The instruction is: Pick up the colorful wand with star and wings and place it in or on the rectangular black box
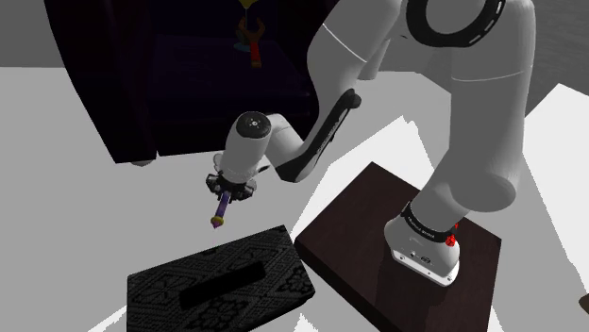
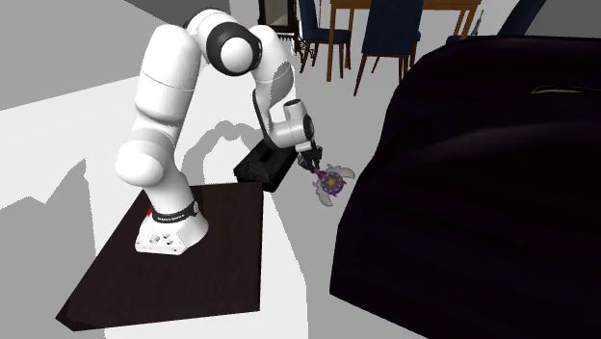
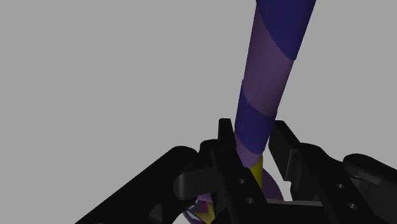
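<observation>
The all-black two-finger gripper [image 3: 252,132] pinches the colourful wand [image 3: 270,76] by its purple-and-blue striped handle, and most of that handle juts out beyond the fingertips. In the shoulder view the wand hangs in the air, handle tip downward, near the far edge of the rectangular black box with a patterned top [image 1: 236,283]. The box lies on the pale grey floor [image 1: 57,236] just beside the dark brown stand [image 1: 359,217], and the wand does not look squarely over it yet. The main risk, as I judge it, is letting go too soon, so that the wand drops to the floor beside the box. The long free handle could also strike the box's edge on the way down and twist in the narrow grip. Beyond looms a large dark sofa [image 2: 462,173], and farther off stand dark dining chairs [image 2: 385,39].
</observation>
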You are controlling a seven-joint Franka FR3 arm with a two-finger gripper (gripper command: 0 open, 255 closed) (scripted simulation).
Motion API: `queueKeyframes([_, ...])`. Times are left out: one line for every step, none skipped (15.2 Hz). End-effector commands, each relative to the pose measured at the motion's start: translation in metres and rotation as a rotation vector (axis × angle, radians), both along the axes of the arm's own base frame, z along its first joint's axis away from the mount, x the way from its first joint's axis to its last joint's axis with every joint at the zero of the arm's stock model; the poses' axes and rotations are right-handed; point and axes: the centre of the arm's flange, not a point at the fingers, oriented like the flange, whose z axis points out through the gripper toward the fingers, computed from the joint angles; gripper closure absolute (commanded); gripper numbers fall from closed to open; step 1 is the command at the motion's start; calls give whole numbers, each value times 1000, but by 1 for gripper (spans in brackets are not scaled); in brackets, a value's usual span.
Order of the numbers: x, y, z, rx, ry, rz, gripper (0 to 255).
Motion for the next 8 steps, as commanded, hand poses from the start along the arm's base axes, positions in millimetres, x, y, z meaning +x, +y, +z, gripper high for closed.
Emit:
queueKeyframes([1, 1, 11, 0, 0, 0, 255])
queueKeyframes([1, 1, 16, 0, 0, 0, 255])
queueKeyframes([1, 1, 22, 0, 0, 0, 255])
queueKeyframes([1, 1, 27, 0, 0, 0, 255])
queueKeyframes([1, 1, 32, 0, 0, 0, 255])
queueKeyframes([1, 1, 37, 0, 0, 0, 255])
queueKeyframes([1, 1, 43, 0, 0, 0, 255])
queueKeyframes([1, 1, 48, 0, 0, 0, 255])
